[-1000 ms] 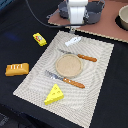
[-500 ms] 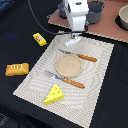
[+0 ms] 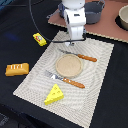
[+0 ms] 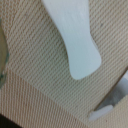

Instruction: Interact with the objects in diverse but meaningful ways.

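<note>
On the dark worktop (image 3: 15, 107), the robot arm's gripper (image 3: 75, 42) hovers low over the placemat's (image 3: 97, 70) far edge, beyond the round plate (image 3: 68, 65). The white fish-like piece (image 4: 75, 37) lies directly beneath; the fingers are wide open. Centring over its narrow waist should give a secure grasp.

The dark table (image 3: 20, 30) carries a woven placemat (image 3: 95, 90) at centre — a bread loaf (image 3: 16, 69) at 9 o'clock, a yellow packet (image 3: 39, 39) at 10 — a brown board (image 3: 107, 27) at 1.
</note>
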